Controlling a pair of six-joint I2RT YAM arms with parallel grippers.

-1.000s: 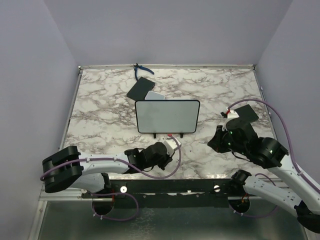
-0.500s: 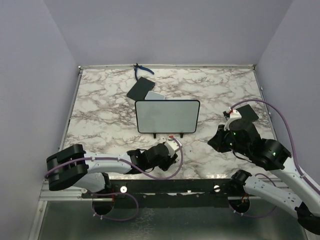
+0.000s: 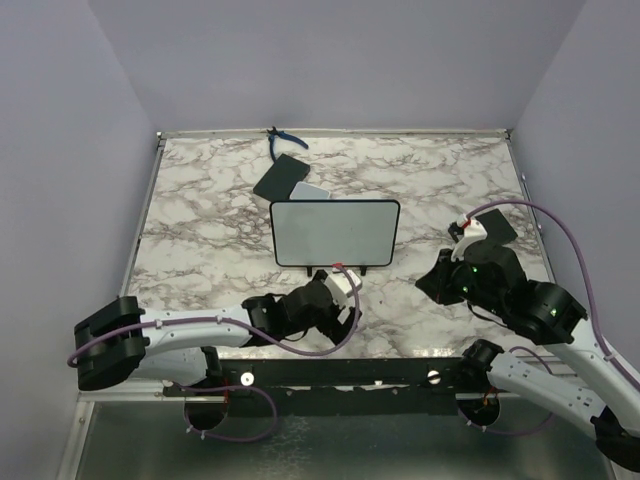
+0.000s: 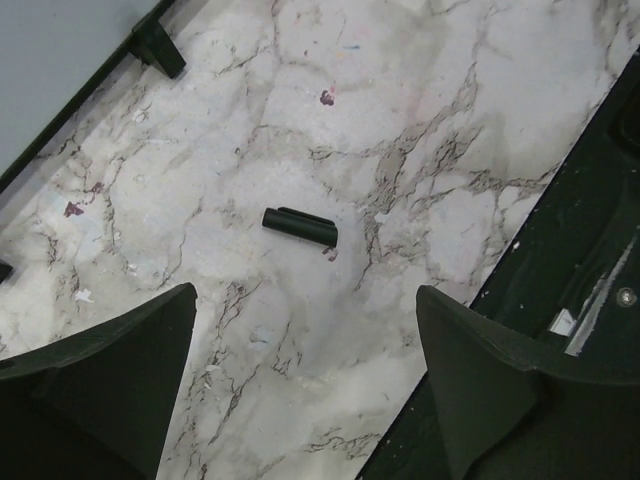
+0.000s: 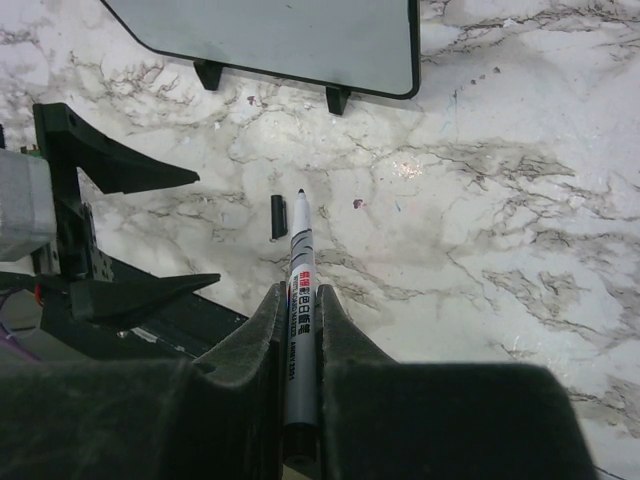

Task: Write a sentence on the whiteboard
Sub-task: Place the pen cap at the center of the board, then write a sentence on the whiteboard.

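Note:
The whiteboard (image 3: 335,232) stands upright on two black feet at mid-table; its face is blank and the sentence is not in view. Its lower edge also shows in the right wrist view (image 5: 270,40) and a corner in the left wrist view (image 4: 50,60). My right gripper (image 5: 298,290) is shut on a grey uncapped marker (image 5: 298,262), tip pointing toward the board. A black marker cap (image 4: 299,224) lies loose on the marble, also seen beside the marker tip (image 5: 278,216). My left gripper (image 4: 305,292) hangs open above it, just in front of the board (image 3: 345,285).
Behind the board lie a flat black rectangle (image 3: 280,178), a small grey-white pad (image 3: 312,190) and blue-handled pliers (image 3: 285,138). Another black rectangle (image 3: 495,225) lies at the right. The black front rail (image 4: 560,260) runs close beside the left gripper.
The left gripper has gone from shut to wide open, and the black cap now lies on the table under it. The right gripper has stayed shut on the marker.

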